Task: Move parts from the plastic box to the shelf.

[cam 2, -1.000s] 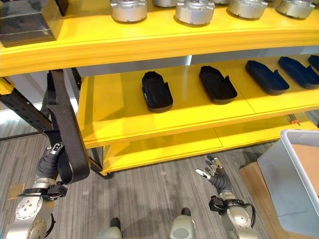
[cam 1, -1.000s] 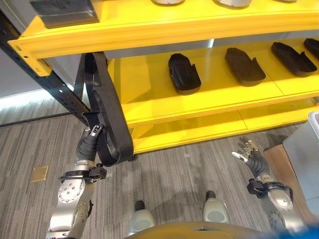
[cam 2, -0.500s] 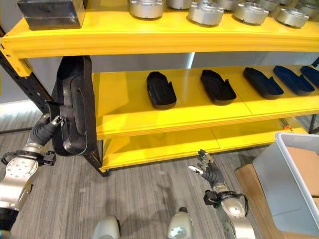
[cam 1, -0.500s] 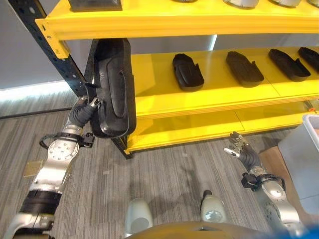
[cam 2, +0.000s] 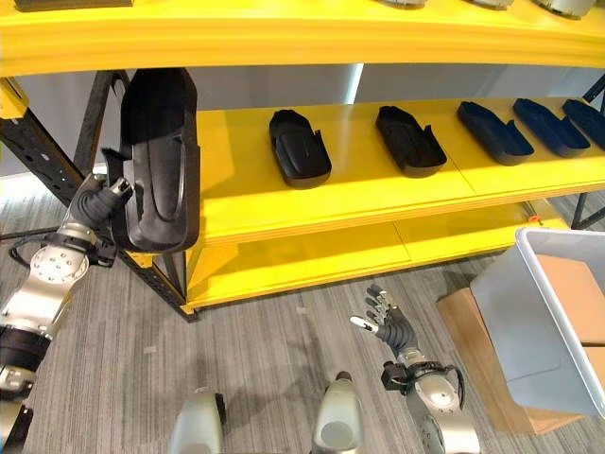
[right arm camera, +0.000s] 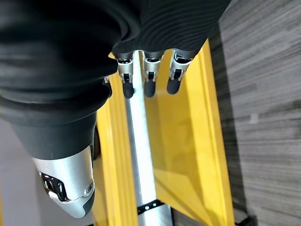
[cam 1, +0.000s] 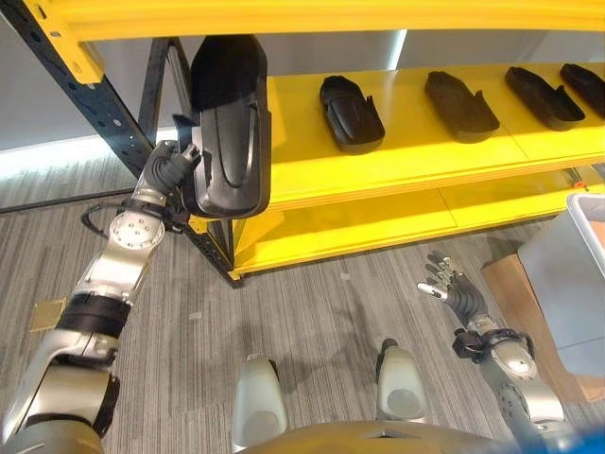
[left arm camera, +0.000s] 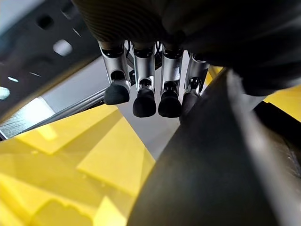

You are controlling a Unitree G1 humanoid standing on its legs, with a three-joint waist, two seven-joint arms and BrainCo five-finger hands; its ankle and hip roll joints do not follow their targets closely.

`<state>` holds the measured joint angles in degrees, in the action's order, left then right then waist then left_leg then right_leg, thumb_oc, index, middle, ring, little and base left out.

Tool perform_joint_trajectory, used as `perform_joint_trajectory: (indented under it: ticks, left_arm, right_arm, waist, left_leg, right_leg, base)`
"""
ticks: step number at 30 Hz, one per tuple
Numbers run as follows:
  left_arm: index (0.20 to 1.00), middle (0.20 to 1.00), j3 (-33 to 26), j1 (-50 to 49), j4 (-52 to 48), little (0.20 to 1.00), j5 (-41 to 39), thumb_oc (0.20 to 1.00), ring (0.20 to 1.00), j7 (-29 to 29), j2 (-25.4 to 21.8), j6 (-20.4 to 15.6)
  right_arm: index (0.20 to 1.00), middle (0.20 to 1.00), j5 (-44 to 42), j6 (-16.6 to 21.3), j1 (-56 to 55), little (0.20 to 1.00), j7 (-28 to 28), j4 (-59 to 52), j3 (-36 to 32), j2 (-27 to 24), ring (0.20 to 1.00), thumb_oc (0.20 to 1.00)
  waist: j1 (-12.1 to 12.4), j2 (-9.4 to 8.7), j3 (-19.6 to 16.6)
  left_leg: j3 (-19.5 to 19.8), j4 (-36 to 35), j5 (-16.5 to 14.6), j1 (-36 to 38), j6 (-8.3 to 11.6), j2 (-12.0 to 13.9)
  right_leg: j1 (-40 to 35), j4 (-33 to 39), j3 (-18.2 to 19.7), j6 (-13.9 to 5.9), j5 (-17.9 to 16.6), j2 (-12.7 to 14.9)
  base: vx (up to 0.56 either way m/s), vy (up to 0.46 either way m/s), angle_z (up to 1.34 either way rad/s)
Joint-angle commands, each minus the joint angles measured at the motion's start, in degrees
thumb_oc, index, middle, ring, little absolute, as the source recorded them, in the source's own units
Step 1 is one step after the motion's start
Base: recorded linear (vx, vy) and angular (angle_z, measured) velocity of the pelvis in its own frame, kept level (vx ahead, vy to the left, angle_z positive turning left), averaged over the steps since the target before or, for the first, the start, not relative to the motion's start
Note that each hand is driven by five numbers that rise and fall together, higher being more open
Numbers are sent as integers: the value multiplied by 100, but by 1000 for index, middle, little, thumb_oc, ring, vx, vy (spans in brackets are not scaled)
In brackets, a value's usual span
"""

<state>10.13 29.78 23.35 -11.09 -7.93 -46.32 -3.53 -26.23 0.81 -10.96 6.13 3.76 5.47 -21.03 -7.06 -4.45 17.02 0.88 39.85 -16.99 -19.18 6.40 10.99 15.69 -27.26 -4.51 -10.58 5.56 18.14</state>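
The part (cam 1: pixel 227 132), a long black moulded tray, hangs on end in the left hand (cam 1: pixel 170 170), which is curled round its lower left edge. It sits in front of the shelf's left end, level with the middle shelf (cam 1: pixel 397 156) and overlapping its front lip and the dark upright post (cam 1: pixel 90 90) in view. In the left wrist view the fingers (left arm camera: pixel 143 101) bend over the dark rim of the part, with yellow shelf beyond.

On the middle shelf lie more black parts of the same kind in a row, the nearest (cam 1: pixel 350 112) well to the right of the held one, each flat with its hollow side up. The left end of the shelf, beside that nearest part, looks bare.

The right hand (cam 1: pixel 449 288) hangs low over the grey floor, fingers loosely spread and holding nothing. The box (cam 2: pixel 544 322), grey-white plastic, stands on a brown carton at the far right.

The step in hand looks like carrying the part to the shelf. Next, I judge, the part must be tipped from upright to flat, hollow up, cleared past the post and under the top shelf (cam 2: pixel 284 38), and set on the bare left end in line with the others before the fingers let go.
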Motion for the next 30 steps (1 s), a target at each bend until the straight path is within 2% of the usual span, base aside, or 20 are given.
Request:
perform_joint_trajectory:
  ticks: [1, 7, 14, 25, 30]
  left_arm:
    - [200, 200, 48, 741, 62, 200, -24, 200, 200, -361, -383, -238]
    - [200, 200, 976, 2297, 1159, 200, -672, 200, 200, -431, -411, -245]
    - [200, 200, 1463, 3063, 1872, 200, -762, 200, 200, -472, -405, -181]
    - [200, 200, 1386, 3226, 2474, 200, -1369, 200, 200, -603, -187, -216]
    - [200, 200, 1376, 3259, 2659, 200, -1350, 200, 200, -632, -207, -173]
  right_arm:
    - [1000, 1000, -135, 199, 114, 1000, 57, -167, 6, -280, 1000, 1000]
    - [1000, 1000, -266, 221, 96, 1000, 96, -153, 174, -397, 1000, 1000]
    - [1000, 1000, -325, 255, 90, 1000, 42, -144, 226, -439, 1000, 1000]
    - [1000, 1000, -403, 274, 147, 1000, -103, -53, 288, -470, 1000, 1000]
    - [1000, 1000, -393, 268, 185, 1000, -169, -18, 269, -480, 1000, 1000]
  waist:
    - [-104, 61, -236]
    - [-206, 72, -169]
    - [-247, 90, -84]
    - [-279, 69, 60]
    - [-280, 47, 111]
  left_leg:
    - [198, -531, 122, 206, -140, -86]
    - [289, -499, 192, 59, -83, -6]
    - [310, -481, 216, -17, -36, 55]
    - [385, -324, 247, -378, -69, 85]
    - [399, -309, 257, -508, -96, 69]
  right_leg:
    - [-311, -612, 153, 264, 1031, 43]
    - [-143, -783, 153, 309, 1110, -17]
    - [-58, -873, 116, 334, 1161, -38]
    - [191, -935, 69, 368, 1151, -43]
    - [255, -891, 34, 355, 1115, -25]
  base:
    - [-21, -34, -6]
    - [-22, -59, -3]
    - [-8, -39, 3]
    - [0, 0, 0]
    - [3, 1, 1]
